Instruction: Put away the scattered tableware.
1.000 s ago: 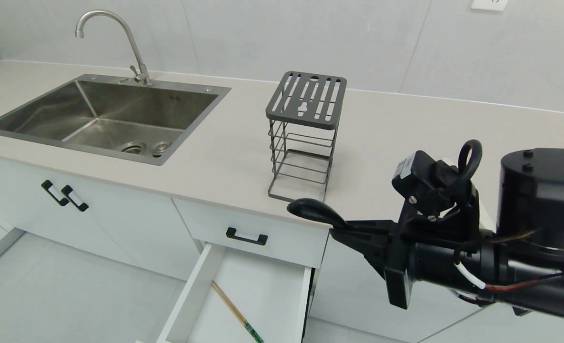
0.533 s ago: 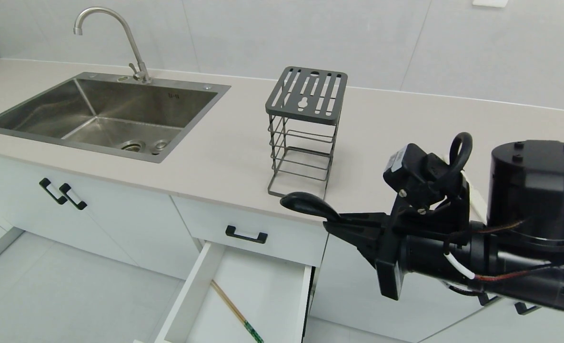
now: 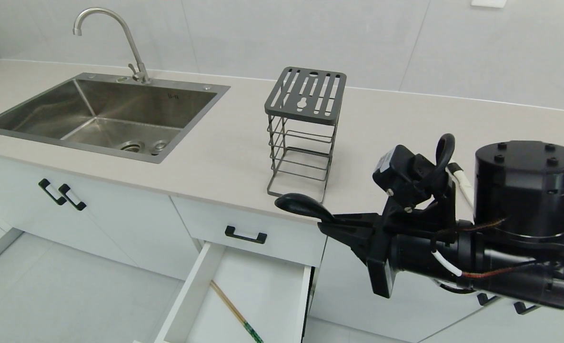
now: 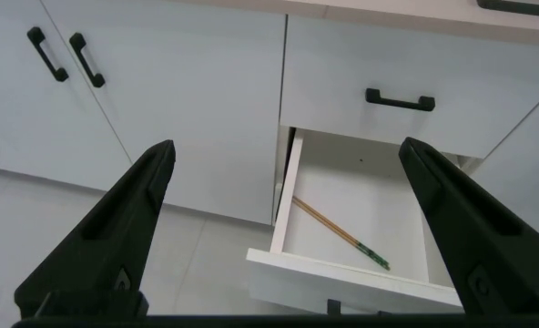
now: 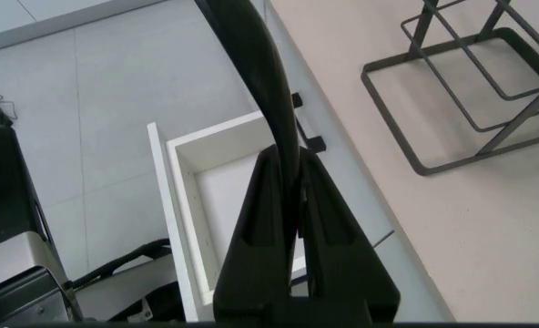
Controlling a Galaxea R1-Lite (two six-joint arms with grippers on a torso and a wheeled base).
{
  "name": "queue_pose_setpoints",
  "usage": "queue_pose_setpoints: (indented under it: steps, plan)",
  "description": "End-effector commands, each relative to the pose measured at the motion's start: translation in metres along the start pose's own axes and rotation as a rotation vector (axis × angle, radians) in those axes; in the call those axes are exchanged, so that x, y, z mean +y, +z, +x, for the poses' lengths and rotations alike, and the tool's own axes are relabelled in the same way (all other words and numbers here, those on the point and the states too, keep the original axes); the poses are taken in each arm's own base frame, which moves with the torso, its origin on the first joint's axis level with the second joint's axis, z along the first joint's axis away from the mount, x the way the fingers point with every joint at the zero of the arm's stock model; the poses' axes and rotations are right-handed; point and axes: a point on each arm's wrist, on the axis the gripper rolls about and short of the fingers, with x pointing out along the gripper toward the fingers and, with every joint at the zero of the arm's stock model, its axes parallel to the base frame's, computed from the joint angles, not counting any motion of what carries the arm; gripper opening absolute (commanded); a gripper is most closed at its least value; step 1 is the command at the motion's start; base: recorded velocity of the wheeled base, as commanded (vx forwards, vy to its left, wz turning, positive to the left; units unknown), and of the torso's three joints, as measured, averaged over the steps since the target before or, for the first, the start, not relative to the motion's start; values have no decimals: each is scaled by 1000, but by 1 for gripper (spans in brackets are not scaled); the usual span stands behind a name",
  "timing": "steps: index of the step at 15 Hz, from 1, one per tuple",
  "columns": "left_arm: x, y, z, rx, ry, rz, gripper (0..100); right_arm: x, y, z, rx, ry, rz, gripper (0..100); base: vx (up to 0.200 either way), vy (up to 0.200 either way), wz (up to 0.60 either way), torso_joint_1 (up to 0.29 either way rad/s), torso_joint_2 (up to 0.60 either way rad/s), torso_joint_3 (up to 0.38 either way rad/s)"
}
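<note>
**Right arm carrying a black spoon above the open drawer**

Countertop (image 3: pixel 225 157): a pale slab along the tiled wall. It carries the steel sink (image 3: pixel 144 102) on the robot's left and a dark wire rack (image 3: pixel 306 128) standing upright near the middle.

Drawer (image 3: pixel 183 300): pulled out below the counter's front edge, under the rack. A pair of chopsticks (image 3: pixel 236 312) lies slantwise on its white floor.

Right gripper (image 3: pixel 339 224): level with the counter's front edge and pointing toward the robot's left. Its fingers are closed tight on the handle of the spoon (image 3: pixel 301 206), whose bowl juts out beyond the fingertips. The right wrist view shows the spoon (image 5: pixel 251 55) hanging over the counter edge, with the drawer below it.

Left gripper (image 4: pixel 288 150): held well above the floor, looking down on the drawer front. Its fingers are spread wide and carry nothing.

A white, handle-like piece (image 3: pixel 460 181) lies on the counter behind the right arm. What it is cannot be told.

Handling, as a judgement: the spoon looks light, rigid and smooth, and unlikely to break. The slim handle is the natural place to hold it, though it may swivel between the fingers. It would best be released low over the drawer, so that it neither bounces nor lands on the chopsticks.
</note>
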Motion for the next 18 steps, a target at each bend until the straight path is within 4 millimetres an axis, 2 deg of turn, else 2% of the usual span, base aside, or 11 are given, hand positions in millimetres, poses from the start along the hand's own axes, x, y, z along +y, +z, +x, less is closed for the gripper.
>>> queue_pose_setpoints:
  steps: [1, 4, 8, 18]
  plan:
    - [0, 0, 0, 1, 0, 0, 100, 0, 2, 4, -4, 3, -3, 0, 0, 0, 0, 0, 0, 0]
    - [0, 0, 0, 1, 0, 0, 100, 0, 0, 6, 3, 5, -2, 0, 0, 0, 0, 0, 0, 0]
    - [0, 0, 0, 1, 0, 0, 100, 0, 3, 6, -6, 4, -5, 0, 0, 0, 0, -154, 312, 159]
    - [0, 0, 0, 1, 0, 0, 100, 4, 7, 4, -19, 13, -15, 0, 0, 0, 0, -56, 107, 55]
